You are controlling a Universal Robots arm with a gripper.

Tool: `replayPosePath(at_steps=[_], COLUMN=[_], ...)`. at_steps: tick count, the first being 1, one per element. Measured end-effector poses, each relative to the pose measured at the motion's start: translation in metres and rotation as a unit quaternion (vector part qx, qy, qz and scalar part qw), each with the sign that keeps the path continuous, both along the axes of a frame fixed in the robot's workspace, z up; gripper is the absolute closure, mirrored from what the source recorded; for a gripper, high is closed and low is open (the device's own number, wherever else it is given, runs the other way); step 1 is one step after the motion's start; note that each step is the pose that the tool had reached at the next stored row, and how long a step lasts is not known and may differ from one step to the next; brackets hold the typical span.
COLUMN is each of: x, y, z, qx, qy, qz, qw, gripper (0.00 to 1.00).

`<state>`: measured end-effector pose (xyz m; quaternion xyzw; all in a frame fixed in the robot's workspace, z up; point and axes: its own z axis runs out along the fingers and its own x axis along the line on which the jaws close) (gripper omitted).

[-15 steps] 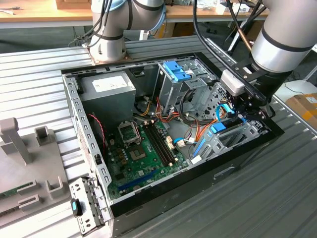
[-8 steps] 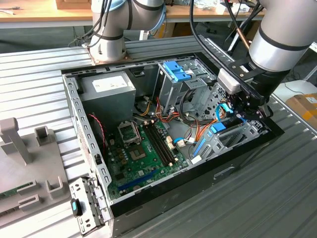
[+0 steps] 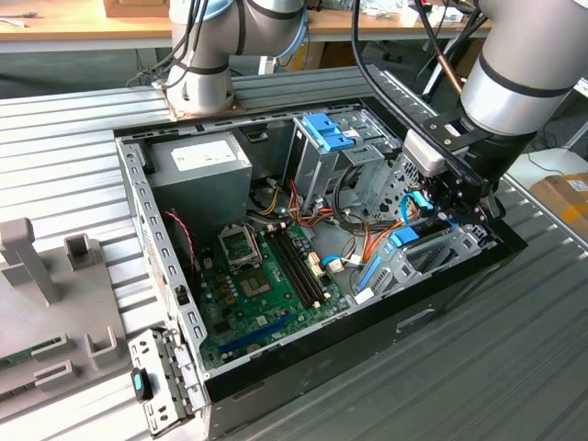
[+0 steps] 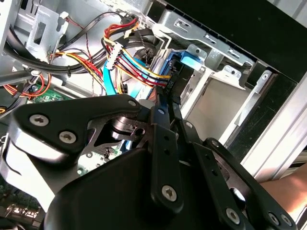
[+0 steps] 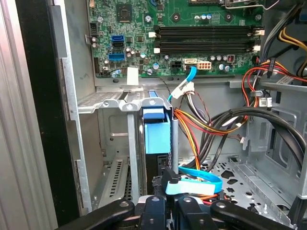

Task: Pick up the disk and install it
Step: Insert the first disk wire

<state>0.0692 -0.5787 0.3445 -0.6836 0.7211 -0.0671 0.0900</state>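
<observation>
Evidently installing is in hand: at the exterior view's right, the hand [image 3: 452,204] pinches the blue cable's black plug at the disk [image 5: 157,132] in its drive bay [image 5: 115,103], needing a straight, careful push.

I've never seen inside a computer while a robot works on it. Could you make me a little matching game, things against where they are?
Things:
1. disk
2. claw
3. blue latch
4. power supply box

Places:
A. atop the tall metal cage
B. standing on edge in a metal bay
C. case corner nearest the arm's base
D. low over the bay at the exterior view's right

Pairs: 1-B, 2-D, 3-A, 4-C
</observation>
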Motion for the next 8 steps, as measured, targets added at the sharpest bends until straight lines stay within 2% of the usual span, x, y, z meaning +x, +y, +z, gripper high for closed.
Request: replayPosePath(at_steps=[8], x=[0.0013], y=[-0.0001], z=[-0.0016], qx=[-0.0001], qy=[0.0000], qz=[0.000], qw=[1.0000], gripper=[0.84])
